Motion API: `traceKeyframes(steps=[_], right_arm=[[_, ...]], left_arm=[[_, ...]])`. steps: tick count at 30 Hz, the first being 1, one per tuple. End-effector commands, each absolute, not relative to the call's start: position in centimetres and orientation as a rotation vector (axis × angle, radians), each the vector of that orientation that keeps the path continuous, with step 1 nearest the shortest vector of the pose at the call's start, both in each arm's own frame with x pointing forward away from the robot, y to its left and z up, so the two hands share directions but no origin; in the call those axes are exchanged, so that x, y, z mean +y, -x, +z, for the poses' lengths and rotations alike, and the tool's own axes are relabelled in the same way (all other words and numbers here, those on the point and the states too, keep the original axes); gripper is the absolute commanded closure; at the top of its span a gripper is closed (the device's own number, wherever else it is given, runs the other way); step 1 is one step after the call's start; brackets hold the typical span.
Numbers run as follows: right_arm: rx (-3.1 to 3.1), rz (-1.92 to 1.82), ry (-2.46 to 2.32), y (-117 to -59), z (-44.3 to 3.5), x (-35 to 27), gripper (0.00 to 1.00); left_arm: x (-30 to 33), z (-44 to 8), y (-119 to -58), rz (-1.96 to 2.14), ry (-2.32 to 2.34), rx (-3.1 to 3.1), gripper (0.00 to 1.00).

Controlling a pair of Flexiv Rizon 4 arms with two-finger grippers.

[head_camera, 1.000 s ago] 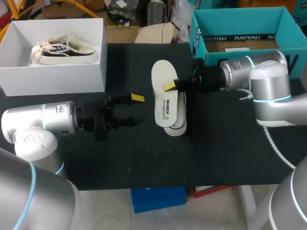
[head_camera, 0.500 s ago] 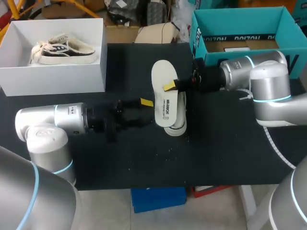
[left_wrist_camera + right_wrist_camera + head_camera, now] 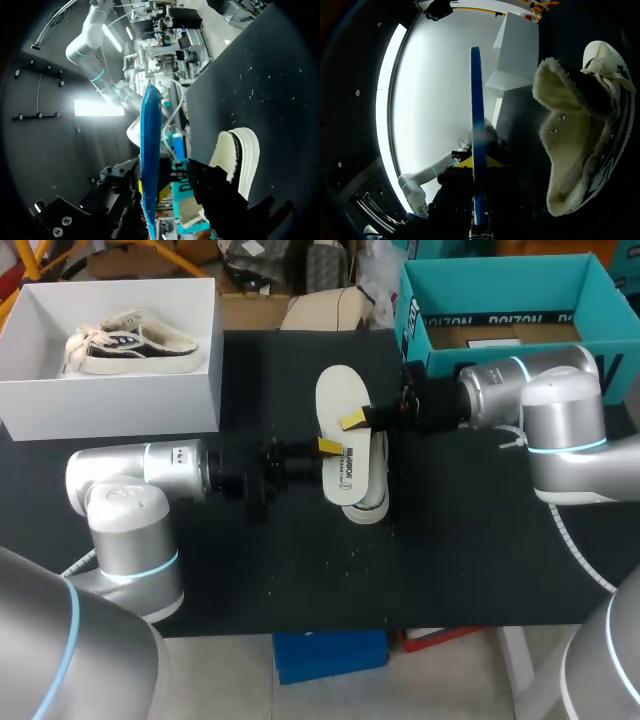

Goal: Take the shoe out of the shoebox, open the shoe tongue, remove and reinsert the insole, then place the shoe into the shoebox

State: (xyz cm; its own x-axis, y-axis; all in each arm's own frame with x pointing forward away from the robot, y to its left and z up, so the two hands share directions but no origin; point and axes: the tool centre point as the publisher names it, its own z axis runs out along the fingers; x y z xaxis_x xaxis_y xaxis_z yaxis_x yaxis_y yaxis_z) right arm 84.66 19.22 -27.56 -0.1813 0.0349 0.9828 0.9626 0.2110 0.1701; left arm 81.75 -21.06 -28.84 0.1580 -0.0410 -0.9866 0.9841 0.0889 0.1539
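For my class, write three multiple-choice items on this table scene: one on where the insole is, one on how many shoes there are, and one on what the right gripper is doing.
1. Where is the insole?
A tucked inside a shoe
B held over the shoe on the table
C lying on the floor

2. How many shoes show?
A one
B two
C three

3. The right gripper is:
A shut on the insole
B open, holding nothing
C shut on a shoelace

Answers:
1 B, the insole covers most of that shoe in the head view.
2 B, besides that one there is a boxed shoe in the white shoebox.
3 A, the insole runs edge-on from between its fingers in the right wrist view.
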Motion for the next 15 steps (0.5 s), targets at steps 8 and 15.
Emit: traceKeyframes(steps=[8, 15], right_arm=[[-1.471, -1.151, 1.005, -84.64, -27.51, 19.29, 1.00], [-1.471, -1.151, 1.005, -84.64, -27.51, 19.29, 1.00]], left_arm=[[-21.76, -28.39, -82.72, -0.955, -1.238, 1.050, 0.57], [-21.78, -27.86, -83.10, -0.936, -1.230, 1.022, 0.58]])
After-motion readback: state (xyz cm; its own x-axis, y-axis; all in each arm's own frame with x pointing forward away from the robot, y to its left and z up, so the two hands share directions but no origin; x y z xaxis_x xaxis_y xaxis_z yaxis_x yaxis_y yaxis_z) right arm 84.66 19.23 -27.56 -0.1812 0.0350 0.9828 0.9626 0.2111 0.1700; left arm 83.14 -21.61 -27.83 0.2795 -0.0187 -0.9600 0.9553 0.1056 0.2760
